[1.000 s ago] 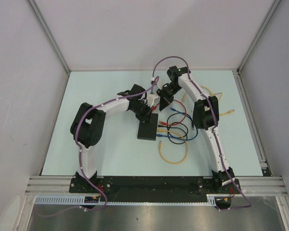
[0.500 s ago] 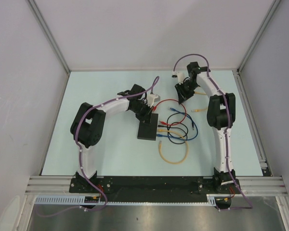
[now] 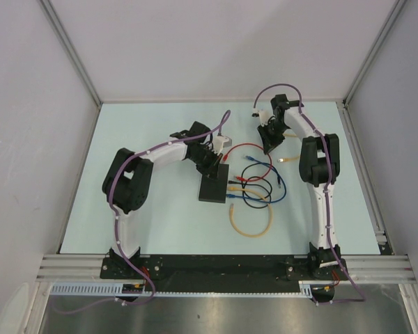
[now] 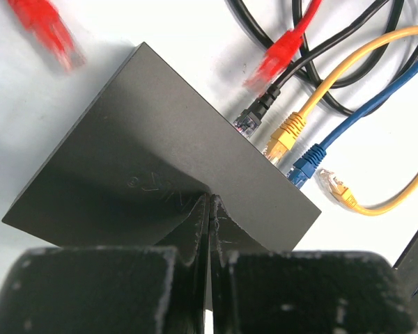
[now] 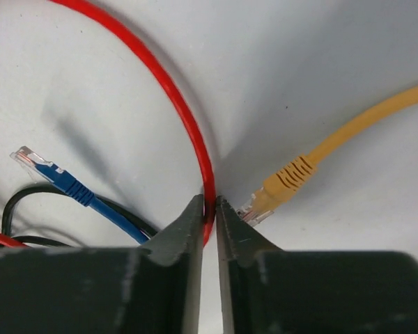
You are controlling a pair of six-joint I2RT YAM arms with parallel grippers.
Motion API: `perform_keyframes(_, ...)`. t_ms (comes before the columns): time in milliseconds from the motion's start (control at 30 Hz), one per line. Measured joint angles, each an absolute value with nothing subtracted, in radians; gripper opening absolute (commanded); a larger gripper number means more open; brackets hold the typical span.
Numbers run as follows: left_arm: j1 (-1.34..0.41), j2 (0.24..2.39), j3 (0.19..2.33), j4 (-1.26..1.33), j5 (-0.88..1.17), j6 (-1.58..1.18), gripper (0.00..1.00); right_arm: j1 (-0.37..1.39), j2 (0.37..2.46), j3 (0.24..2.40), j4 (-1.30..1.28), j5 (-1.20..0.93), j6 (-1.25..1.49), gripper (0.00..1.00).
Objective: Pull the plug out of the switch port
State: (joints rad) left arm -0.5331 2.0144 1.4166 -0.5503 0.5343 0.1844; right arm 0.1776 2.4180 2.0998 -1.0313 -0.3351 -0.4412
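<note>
The flat black switch [image 3: 214, 189] [image 4: 160, 153] lies mid-table. My left gripper [image 3: 218, 167] [image 4: 210, 198] is shut, its tips pressed on the switch's top. A black plug [image 4: 254, 115], a yellow plug [image 4: 285, 136] and a blue plug [image 4: 305, 163] sit in the ports. A blurred red plug [image 4: 279, 56] hangs just off the port side; whether it touches a port I cannot tell. My right gripper [image 3: 270, 145] [image 5: 209, 202] stands farther back to the right, its jaws pinched on the red cable [image 5: 174, 97] [image 3: 251, 145].
Loose cables tangle right of the switch: a black loop [image 3: 258, 196], a blue cable [image 3: 275, 182] and a yellow loop [image 3: 251, 226]. A loose yellow plug [image 5: 279, 188] and a loose blue plug [image 5: 49, 170] lie beside my right fingers. Another red plug [image 4: 45, 28] lies just beyond the switch's far end.
My right gripper swung away from beside the left gripper to the right and came down onto the red cable. The red cable's loop shifted. The left arm and switch stayed put.
</note>
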Motion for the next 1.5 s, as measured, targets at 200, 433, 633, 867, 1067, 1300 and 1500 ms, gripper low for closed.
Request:
perform_keyframes(200, -0.533, 2.024, 1.432, -0.567, 0.535, 0.184, 0.00, 0.178, 2.389, 2.054, -0.994, -0.337, -0.437, 0.00)
perform_keyframes(433, -0.534, 2.032, 1.446, -0.583, 0.534, 0.184, 0.00, 0.152, 2.305, 2.033, -0.960, -0.352, -0.418, 0.00)
perform_keyframes(633, -0.534, 2.037, 1.453, -0.590, 0.535, 0.184, 0.01, 0.040, 2.280, 2.197, -0.966, -0.323, -0.444, 0.00)
perform_keyframes(867, -0.534, 2.041, 1.462, -0.601, 0.534, 0.184, 0.00, -0.088, 2.391, 2.460, -1.011, -0.272, -0.494, 0.09)
perform_keyframes(1067, -0.534, 2.041, 1.462, -0.601, 0.534, 0.184, 0.01, -0.111, 2.445, 2.424, -1.018, -0.212, -0.480, 0.50)
perform_keyframes(1300, -0.538, 2.032, 1.459, -0.599, 0.521, 0.186, 0.02, -0.082, 2.422, 2.363, -1.000, -0.395, -0.442, 0.53)
perform_keyframes(1500, -0.546, 2.025, 1.458, -0.601, 0.503, 0.195, 0.02, 0.019, 2.255, 2.021, -0.946, -0.622, -0.473, 0.57)
